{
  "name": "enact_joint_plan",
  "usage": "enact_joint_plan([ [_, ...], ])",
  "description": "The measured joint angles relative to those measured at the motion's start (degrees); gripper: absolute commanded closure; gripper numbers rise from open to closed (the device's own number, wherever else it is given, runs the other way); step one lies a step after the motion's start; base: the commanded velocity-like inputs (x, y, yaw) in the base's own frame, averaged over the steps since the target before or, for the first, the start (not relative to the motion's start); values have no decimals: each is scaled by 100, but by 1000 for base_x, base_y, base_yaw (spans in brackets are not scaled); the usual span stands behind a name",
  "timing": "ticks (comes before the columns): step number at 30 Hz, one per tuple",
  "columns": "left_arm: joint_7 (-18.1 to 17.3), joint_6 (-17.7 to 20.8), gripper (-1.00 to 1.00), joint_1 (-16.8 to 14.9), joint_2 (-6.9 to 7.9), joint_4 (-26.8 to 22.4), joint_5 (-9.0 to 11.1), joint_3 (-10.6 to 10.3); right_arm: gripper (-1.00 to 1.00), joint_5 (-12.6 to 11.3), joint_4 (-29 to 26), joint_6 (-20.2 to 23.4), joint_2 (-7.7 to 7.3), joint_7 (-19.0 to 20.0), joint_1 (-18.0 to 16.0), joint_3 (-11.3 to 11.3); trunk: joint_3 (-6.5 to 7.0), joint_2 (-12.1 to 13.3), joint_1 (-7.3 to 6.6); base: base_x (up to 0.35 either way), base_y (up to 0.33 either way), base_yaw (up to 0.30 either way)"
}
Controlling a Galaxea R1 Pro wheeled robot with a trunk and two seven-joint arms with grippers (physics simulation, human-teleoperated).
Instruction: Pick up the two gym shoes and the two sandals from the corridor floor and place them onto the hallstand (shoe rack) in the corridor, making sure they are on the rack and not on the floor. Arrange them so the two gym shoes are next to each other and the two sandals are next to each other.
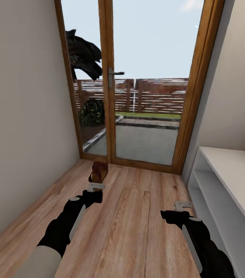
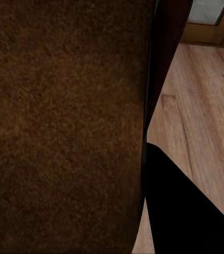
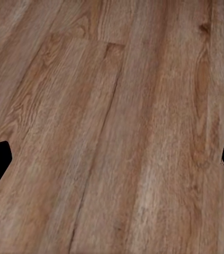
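A brown sandal (image 1: 99,172) is pinched in the left gripper (image 1: 96,187) jaws, above the corridor floor (image 1: 138,216); right gripper (image 1: 182,206) jaws spread, empty.

sandal (image 1: 99,172): dark brown, tan inside, held up off the floor, standing on end, at 12 o'clock of the left fingers (image 1: 96,187) | up close its brown skin (image 2: 64,127) looks rough | floor (image 1: 138,216): light brown wood planks | shoe rack (image 1: 230,181): pale white, open shelves, at 3 o'clock
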Motion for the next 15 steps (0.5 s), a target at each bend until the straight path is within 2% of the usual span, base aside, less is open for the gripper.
enact_joint_plan([
  [15,0,1,100,-2,0,-1,0,0,-100,1,1,-1,0,0,0,0,0,0,-1,333,-11,0],
])
